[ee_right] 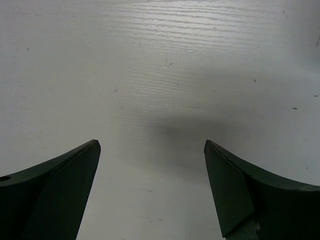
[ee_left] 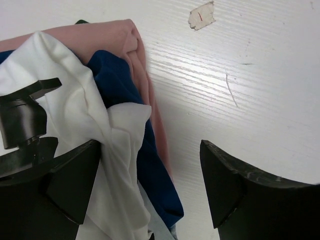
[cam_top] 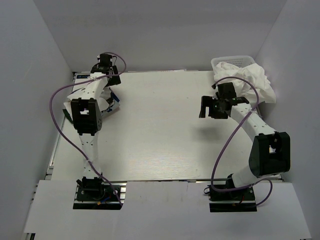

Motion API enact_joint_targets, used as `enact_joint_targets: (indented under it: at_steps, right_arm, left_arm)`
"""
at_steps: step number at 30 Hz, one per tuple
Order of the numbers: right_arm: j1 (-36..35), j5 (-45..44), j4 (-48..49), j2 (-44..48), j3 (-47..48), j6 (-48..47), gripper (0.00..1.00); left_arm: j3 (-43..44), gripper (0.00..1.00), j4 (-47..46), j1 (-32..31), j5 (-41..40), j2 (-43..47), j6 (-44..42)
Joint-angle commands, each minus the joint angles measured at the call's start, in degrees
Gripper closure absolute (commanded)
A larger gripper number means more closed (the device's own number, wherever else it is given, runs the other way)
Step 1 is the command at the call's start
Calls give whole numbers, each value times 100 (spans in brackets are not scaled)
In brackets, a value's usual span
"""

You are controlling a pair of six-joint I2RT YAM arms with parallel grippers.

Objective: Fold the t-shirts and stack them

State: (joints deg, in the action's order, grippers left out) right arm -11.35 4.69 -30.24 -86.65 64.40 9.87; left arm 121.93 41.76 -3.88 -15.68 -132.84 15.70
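Observation:
A pile of t-shirts lies at the table's left edge: a white one (ee_left: 60,75) on top, a dark blue one (ee_left: 120,85) under it and a pink one (ee_left: 120,37) at the bottom. My left gripper (ee_left: 150,145) is open low over the pile's right edge; its left finger (ee_left: 75,180) touches the white cloth and its right finger stands over bare table. From above the pile (cam_top: 111,101) is mostly hidden by the left arm. More crumpled white t-shirts (cam_top: 252,80) spill from the basket. My right gripper (cam_top: 206,106) hangs open over bare table with nothing between its fingers.
The white mesh basket (cam_top: 231,61) stands in the back right corner. A small scrap of tape (ee_left: 201,15) is stuck to the table beyond the pile. Grey walls close in the table on the left, right and back.

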Motion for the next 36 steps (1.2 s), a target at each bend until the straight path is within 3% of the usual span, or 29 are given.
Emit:
enact_joint_targets:
  at_steps: [1, 12, 19, 23, 30, 36]
  right_arm:
    - [-16, 85, -35, -80, 275, 50, 10]
    - [-33, 32, -52, 52, 73, 50, 10]
    - [-25, 374, 96, 157, 143, -38, 10]
    - [-7, 542, 202, 377, 12, -20, 10]
    - [-34, 568, 247, 597, -244, -11, 10]
    - [-25, 656, 291, 667, -340, 33, 10]
  left_arm:
    - [-160, 12, -476, -78, 522, 82, -85]
    - [-1996, 13, -273, -183, -444, 355, 73]
    - [-1102, 7, 175, -183, -647, 846, 73]
    - [-1320, 3, -79, -183, -279, 1680, 20]
    - [-3259, 0, -800, -183, 908, 2894, 20]
    - [-3860, 0, -932, -236, 1173, 2781, 205]
